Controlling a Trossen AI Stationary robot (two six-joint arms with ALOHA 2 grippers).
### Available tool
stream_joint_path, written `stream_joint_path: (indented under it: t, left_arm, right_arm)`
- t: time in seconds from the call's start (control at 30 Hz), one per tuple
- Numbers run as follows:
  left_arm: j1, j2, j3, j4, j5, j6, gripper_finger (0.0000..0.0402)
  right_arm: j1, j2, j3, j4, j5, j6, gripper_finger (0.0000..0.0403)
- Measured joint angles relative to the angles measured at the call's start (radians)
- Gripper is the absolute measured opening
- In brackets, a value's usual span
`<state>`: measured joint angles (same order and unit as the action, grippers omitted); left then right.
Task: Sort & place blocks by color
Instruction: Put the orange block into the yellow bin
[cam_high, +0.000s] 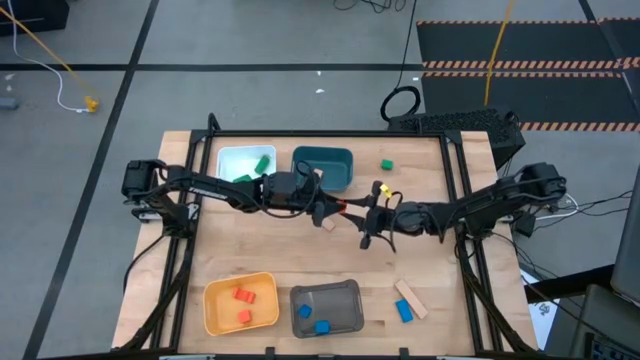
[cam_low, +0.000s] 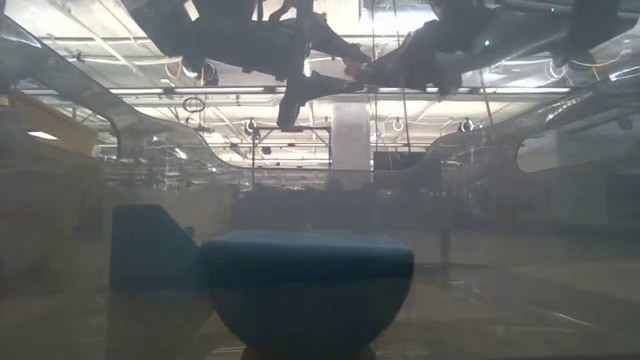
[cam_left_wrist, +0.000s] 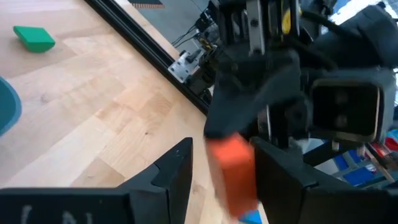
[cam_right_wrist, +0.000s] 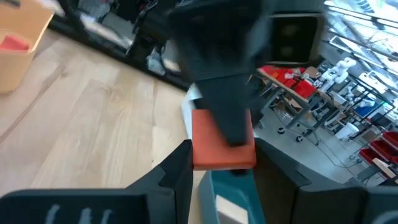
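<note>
Both arms reach inward and meet nose to nose above the middle of the counter (cam_high: 250, 250), the left gripper (cam_high: 328, 210) and right gripper (cam_high: 366, 213) pointing at each other. An orange block (cam_right_wrist: 222, 148) hangs between them (clear of the wood), the left fingers (cam_right_wrist: 227, 118) part open around it. The right fingers (cam_right_wrist: 177, 163) are closed on it.

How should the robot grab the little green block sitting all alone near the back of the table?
Best from straight above, pinching two opposite flat sides of the green block. It lies flat on the bare table with open space around it, so the fingers should fit down either side.
</note>
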<state>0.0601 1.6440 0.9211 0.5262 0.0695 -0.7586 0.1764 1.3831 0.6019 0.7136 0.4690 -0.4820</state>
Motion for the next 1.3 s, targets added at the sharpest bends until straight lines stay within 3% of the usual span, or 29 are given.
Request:
stream_joint_path:
  t: [0.13, 0.3, 0.53, 0.67, 0.83, 1.03, 1.17, 1.3]
  left_arm:
    - [0.001, 0.0, 0.0, -0.004, -0.002, 0.016, 0.0136]
    - [0.001, 0.0, -0.002, -0.014, 0.011, 0.041, 0.008]
    - [0.001, -0.001, -0.001, 0.007, 0.015, 0.049, 0.0076]
    - [0.001, 0.0, 0.001, 0.007, 0.009, 0.047, 0.0115]
    - [-0.001, 0.005, 0.0, -0.009, 0.017, 0.043, 0.0168]
    - [0.0, 0.004, 0.0, -0.006, 0.016, 0.042, 0.0181]
    - [0.0, 0.004, 0.0, -0.007, 0.017, 0.042, 0.0155]
    - [0.0, 0.004, -0.001, -0.01, 0.017, 0.043, 0.0096]
  right_arm:
    - [0.0, 0.054, 0.029, -0.003, 0.0, -0.021, 0.0119]
    - [0.001, 0.069, 0.038, -0.006, 0.011, -0.024, 0.0119]
    - [0.001, 0.041, 0.038, -0.01, 0.039, -0.027, 0.0143]
    - [0.001, 0.039, 0.04, -0.011, 0.06, -0.033, 0.0118]
    - [0.0, 0.039, 0.044, -0.006, 0.102, -0.039, 0.0118]
    - [0.0, 0.039, 0.043, -0.012, 0.134, -0.039, 0.0118]
    - [0.0, 0.039, 0.043, -0.012, 0.132, -0.039, 0.0118]
    - [0.0, 0.039, 0.042, -0.012, 0.132, -0.04, 0.0118]
